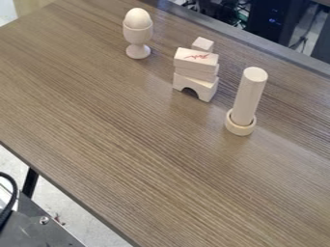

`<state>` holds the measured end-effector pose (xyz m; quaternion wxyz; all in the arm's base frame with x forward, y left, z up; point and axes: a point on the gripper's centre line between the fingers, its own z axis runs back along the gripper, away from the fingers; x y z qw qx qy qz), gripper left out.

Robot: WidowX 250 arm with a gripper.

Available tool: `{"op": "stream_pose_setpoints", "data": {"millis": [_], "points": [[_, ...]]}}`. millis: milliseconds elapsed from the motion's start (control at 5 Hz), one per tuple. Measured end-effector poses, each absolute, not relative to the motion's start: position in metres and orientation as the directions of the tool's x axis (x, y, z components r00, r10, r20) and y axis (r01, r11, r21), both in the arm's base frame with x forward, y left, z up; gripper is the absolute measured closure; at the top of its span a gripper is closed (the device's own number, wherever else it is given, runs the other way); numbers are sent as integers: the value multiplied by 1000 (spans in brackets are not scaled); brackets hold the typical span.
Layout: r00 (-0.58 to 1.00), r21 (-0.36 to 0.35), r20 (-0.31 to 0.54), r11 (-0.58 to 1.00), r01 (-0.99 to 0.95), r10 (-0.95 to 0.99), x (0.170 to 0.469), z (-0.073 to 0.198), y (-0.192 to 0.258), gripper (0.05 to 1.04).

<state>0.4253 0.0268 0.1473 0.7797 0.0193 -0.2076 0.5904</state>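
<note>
A pale wooden egg (pixel 138 18) rests upright in a wooden egg cup (pixel 138 36) toward the upper left of the table. Right of it stands a small stack of light blocks: an arch block (pixel 203 89) at the bottom, with flat blocks (pixel 196 60) above it, the top one bearing a red scribble. A small block (pixel 202 45) shows just behind the stack. Further right, a tall wooden cylinder (pixel 249 96) stands upright inside a round wooden ring (pixel 240 128). None of these groups touches another.
The brown wood-grain table (pixel 148 164) has its front edge running from the left down to the bottom centre. Beyond the far edge are a dark computer case (pixel 272 18) and cables. A dark metal surface (pixel 42 229) with a black cable lies at the lower left, below the table.
</note>
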Motion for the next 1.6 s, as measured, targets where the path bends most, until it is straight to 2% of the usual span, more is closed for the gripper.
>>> {"op": "stream_pose_setpoints", "data": {"millis": [200,600,800,1400,1600], "points": [[-2,-257,277,72,-964,961,413,148,24,85],[-185,-139,159,-164,-977,970,388,134,16,85],[-220,-91,131,-209,-974,967,380,133,14,85],[-291,-44,112,-288,-957,950,360,107,28,85],[-307,-52,97,-303,-951,947,360,103,29,85]]}}
